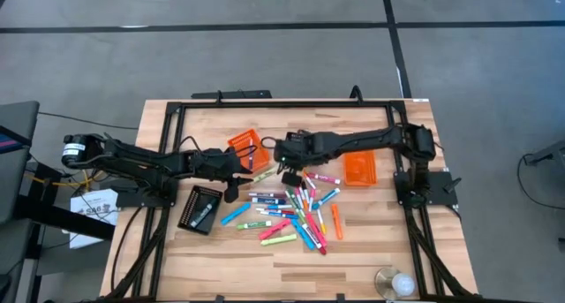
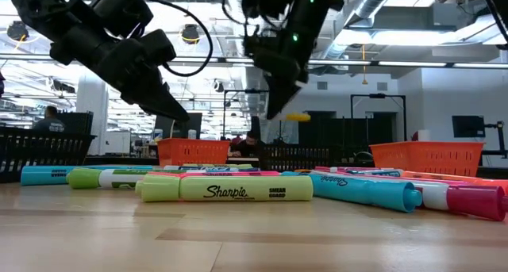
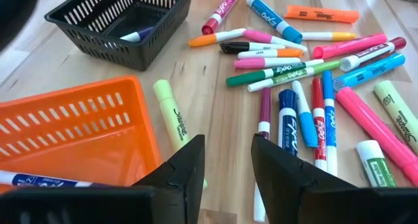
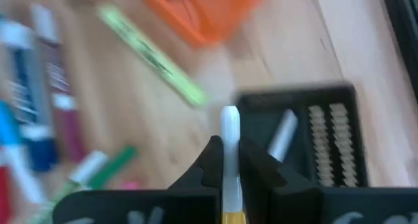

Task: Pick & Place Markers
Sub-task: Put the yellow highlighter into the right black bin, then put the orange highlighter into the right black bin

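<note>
Left tool [image 1: 231, 169]: fingers parted, nothing between them, hovering by the near edge of the left orange basket [image 1: 247, 150], with the black basket [image 1: 199, 208] nearer and to its left. In the left wrist view a yellow-green highlighter [image 3: 172, 117] lies on the worktop [image 1: 371, 250] just ahead of the open fingers, its long axis roughly in line with their reach.

The markers [image 1: 296, 216] lie scattered mid-worktop, just right of the left tool and below the right one; the black basket holds at least one.

Right tool [image 1: 290, 169]: closed on a white-capped marker [image 4: 230, 160], held off the worktop above the pile's far-left edge. In its wrist view the marker's axis runs straight out between the fingers, pointing toward the left orange basket.

Judgement: the right arm carries; the black basket lies to its left, closer to the left arm. The right orange basket [image 1: 359, 170] sits just right of the pile.
</note>
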Available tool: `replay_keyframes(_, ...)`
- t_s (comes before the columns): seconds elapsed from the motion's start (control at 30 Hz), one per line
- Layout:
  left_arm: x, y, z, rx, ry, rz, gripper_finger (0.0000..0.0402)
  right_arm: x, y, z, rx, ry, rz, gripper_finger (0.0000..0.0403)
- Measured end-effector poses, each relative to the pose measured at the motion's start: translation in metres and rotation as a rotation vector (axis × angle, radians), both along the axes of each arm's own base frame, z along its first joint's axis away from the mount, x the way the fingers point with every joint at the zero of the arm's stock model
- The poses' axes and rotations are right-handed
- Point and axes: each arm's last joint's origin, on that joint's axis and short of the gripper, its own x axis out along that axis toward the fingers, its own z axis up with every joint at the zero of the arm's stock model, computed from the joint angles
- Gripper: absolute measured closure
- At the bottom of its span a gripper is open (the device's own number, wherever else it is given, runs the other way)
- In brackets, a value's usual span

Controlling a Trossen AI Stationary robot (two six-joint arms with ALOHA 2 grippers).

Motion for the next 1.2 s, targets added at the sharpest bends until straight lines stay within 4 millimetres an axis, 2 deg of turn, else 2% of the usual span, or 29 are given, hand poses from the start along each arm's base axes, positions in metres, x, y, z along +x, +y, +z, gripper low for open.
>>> replay_keyframes(0.13, 0.000, -0.001, 0.001, -0.013, -0.007, 0.005, 0.0280, -0.002, -0.020, -0.006, 0.002, 0.027, -0.054, 0.0385)
replay_keyframes(0.3, 0.000, -0.001, 0.001, -0.014, -0.008, 0.006, 0.0280, -0.008, -0.041, -0.023, 0.021, 0.038, -0.147, 0.0352)
replay_keyframes(0.4, 0.000, -0.001, 0.000, -0.014, -0.008, 0.006, 0.0280, -0.013, -0.044, -0.026, 0.034, 0.056, -0.186, 0.0345)
replay_keyframes(0.63, 0.000, -0.001, 0.001, -0.014, -0.008, 0.005, 0.0280, -0.012, -0.043, -0.025, 0.029, 0.053, -0.160, 0.0339)
replay_keyframes(0.8, 0.000, -0.001, 0.001, -0.014, -0.008, 0.005, 0.0280, -0.010, -0.031, -0.025, 0.042, 0.058, -0.145, 0.0315)
replay_keyframes(1.03, 0.000, -0.001, 0.001, -0.014, -0.008, 0.005, 0.0280, -0.011, 0.015, -0.027, 0.121, 0.100, -0.094, 0.0265)
replay_keyframes(1.2, 0.000, -0.001, 0.000, -0.014, -0.008, 0.006, 0.0280, -0.011, 0.040, -0.028, 0.141, 0.081, -0.119, 0.0249)
